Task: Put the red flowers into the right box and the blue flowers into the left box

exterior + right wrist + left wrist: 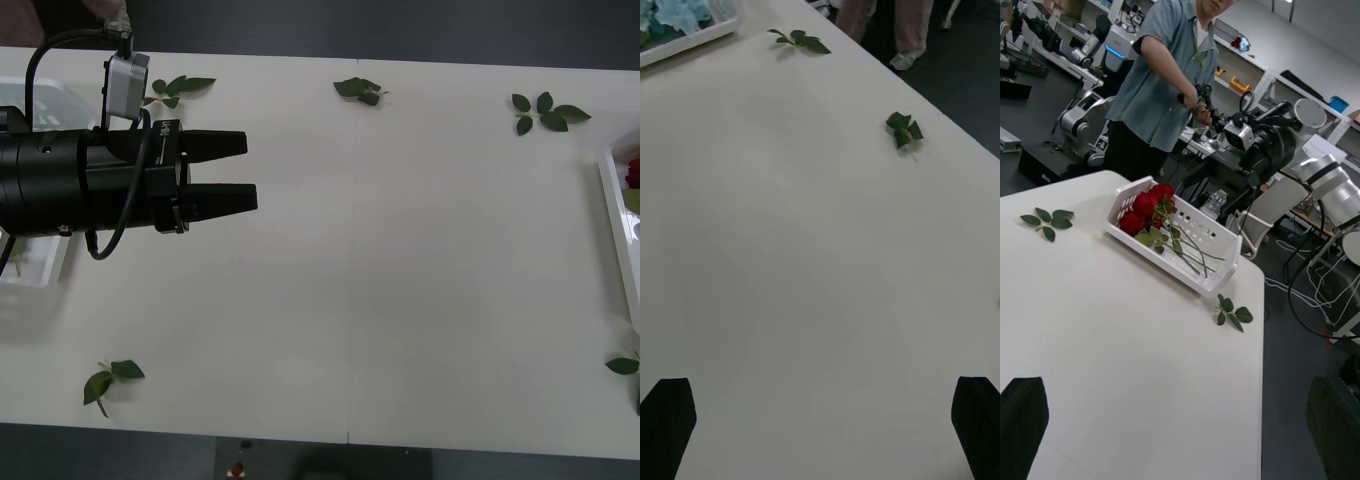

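Note:
The red flowers (1147, 205) lie in the right box (1196, 275), their stems pointing along it; a bit of red (632, 176) shows in that box (612, 205) at the table's right edge. The blue flowers (676, 13) lie in the left box (696, 39), whose rim (40, 98) shows behind my left arm. My left gripper (250, 170) hovers over the table's left part, black fingers pointing right, open and holding nothing; its fingers (1021, 420) stand wide apart. My right gripper (820, 427) is open up by the right box and holds nothing.
Loose green leaf sprigs lie on the white table: at the far left (180, 88), far middle (360, 90), far right (545, 110), near left (110, 380) and near right edge (625, 365).

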Controlling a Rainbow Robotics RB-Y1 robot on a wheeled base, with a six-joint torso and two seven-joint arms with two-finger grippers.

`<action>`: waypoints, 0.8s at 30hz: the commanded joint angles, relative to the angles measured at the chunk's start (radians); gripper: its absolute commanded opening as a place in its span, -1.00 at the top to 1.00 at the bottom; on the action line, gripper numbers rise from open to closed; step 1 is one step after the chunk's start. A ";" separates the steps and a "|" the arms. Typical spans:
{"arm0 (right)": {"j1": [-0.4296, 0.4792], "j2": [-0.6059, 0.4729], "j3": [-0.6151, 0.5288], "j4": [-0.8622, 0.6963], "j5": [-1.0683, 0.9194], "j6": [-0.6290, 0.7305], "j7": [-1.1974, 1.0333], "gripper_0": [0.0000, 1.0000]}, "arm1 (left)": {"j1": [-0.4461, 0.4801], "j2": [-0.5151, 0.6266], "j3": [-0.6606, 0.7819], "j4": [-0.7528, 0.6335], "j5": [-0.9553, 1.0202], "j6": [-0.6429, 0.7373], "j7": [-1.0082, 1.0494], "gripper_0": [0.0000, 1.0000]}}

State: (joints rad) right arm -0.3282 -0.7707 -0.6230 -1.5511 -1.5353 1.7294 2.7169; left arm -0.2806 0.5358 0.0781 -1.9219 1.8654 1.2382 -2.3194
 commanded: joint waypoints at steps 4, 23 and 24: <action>-0.034 -0.033 0.006 -0.033 -0.132 0.053 -0.012 -1.00 | 0.009 0.033 -0.011 -0.016 0.009 0.007 -0.025 -1.00; -0.055 -0.035 0.066 -0.033 -0.220 0.127 -0.012 -1.00 | 0.009 0.033 -0.011 -0.016 0.009 0.007 -0.025 -1.00; -0.055 -0.035 0.066 -0.033 -0.220 0.127 -0.012 -1.00 | 0.009 0.033 -0.011 -0.016 0.009 0.007 -0.025 -1.00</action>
State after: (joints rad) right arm -0.3470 -0.7707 -0.5429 -1.5516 -1.7544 1.8549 2.7157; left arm -0.2806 0.5358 0.0780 -1.9219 1.8654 1.2382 -2.3194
